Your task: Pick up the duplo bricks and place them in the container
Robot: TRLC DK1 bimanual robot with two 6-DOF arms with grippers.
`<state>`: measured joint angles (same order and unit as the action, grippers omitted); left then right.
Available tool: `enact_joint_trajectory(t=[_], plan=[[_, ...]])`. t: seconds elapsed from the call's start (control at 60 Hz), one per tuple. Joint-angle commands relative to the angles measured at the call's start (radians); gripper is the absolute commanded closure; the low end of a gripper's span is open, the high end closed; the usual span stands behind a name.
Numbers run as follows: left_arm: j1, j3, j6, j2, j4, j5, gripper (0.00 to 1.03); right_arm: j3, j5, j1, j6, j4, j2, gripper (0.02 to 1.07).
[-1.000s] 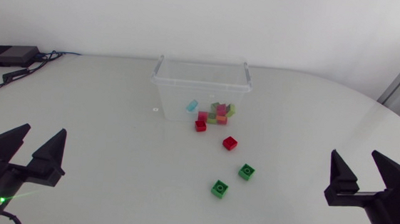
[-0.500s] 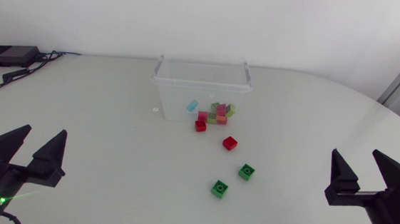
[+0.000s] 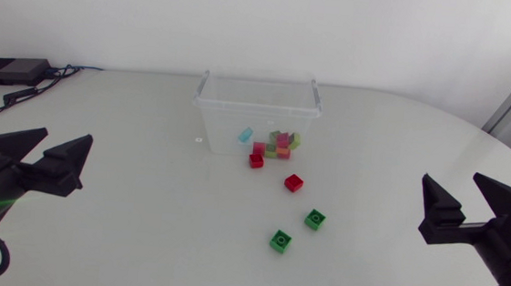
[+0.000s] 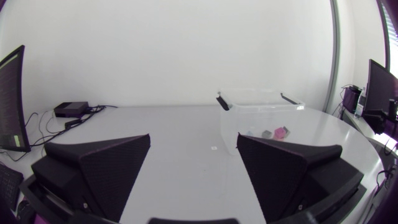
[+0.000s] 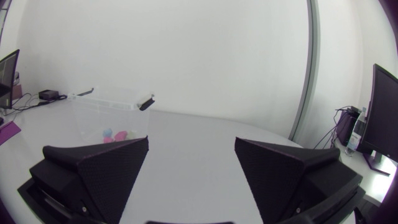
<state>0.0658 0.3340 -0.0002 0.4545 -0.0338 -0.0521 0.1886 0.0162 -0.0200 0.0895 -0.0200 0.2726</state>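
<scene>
Plainly, the container (image 3: pixel 256 107) is a clear plastic tub with a thicker rim and a handle lip at each end. It stands at the far middle of the table (image 3: pixel 123 206). Through its front wall show a light blue brick (image 3: pixel 245 134) and a huddle of pink, red and yellowish-green bricks (image 3: pixel 282 143) (their edges run together behind the plastic, so I cannot count them). A red brick (image 3: pixel 256 160) lies at the foot of that wall; whether it touches I cannot tell. A second red brick (image 3: pixel 293 183) lies a little nearer on the open table, apart from the tub. Nearer again are the farther green brick (image 3: pixel 314 219) and the nearer green brick (image 3: pixel 280 241), each with a dark ring on its top face, close together but not touching.

A small pale mark (image 3: pixel 199 139) sits on the table just beside the tub's near left corner, too small to read. A black box (image 3: pixel 10 71) with cables lies at the far left corner, and any print on it is too small to make out.

The left gripper (image 3: pixel 66 135) hangs at the left side and the right gripper (image 3: pixel 452 177) at the right side. The jaws of both stand wide apart, holding no brick, and both are well apart from the bricks. Both arms are cut off by the frame edges.

In the left wrist view the tub is ahead, its lower part covered by one finger, and the loose bricks are hidden. In the right wrist view the tub is ahead too, with blurred colours showing through its wall.
</scene>
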Motion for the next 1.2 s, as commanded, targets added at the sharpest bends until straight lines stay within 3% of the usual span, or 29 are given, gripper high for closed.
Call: enact_joint_trajectory(t=[0.0, 0.2, 0.333, 0.467, 0.733, 0.817, 0.933, 1.183], plan=[[0.032, 0.082, -0.011, 0.110, -0.012, -0.003, 0.06, 0.055, 0.010, -0.011, -0.011, -0.003, 0.088, 0.07], [0.083, 0.278, -0.001, 0.434, -0.146, 0.001, 0.06, 0.138, 0.090, 0.018, -0.014, 0.031, 0.326, 0.07], [0.138, 0.431, 0.077, 0.679, -0.275, 0.015, 0.06, 0.163, 0.165, 0.074, -0.014, 0.028, 0.442, 0.07], [0.247, 0.539, 0.172, 0.865, -0.371, 0.074, 0.06, 0.203, 0.248, 0.124, -0.014, 0.063, 0.571, 0.07], [0.459, 0.708, 0.255, 1.053, -0.534, 0.074, 0.06, 0.255, 0.366, 0.117, 0.015, 0.167, 0.728, 0.07], [0.513, 0.792, 0.216, 1.138, -0.584, 0.069, 0.07, 0.264, 0.321, 0.081, 0.036, 0.186, 0.754, 0.07], [0.563, 0.870, 0.178, 1.237, -0.598, 0.032, 0.07, 0.278, 0.174, -0.018, 0.139, 0.187, 0.807, 0.07], [0.677, 1.053, 0.081, 1.452, -0.652, -0.028, 0.10, 0.311, 0.215, -0.072, 0.193, 0.258, 0.846, 0.07]])
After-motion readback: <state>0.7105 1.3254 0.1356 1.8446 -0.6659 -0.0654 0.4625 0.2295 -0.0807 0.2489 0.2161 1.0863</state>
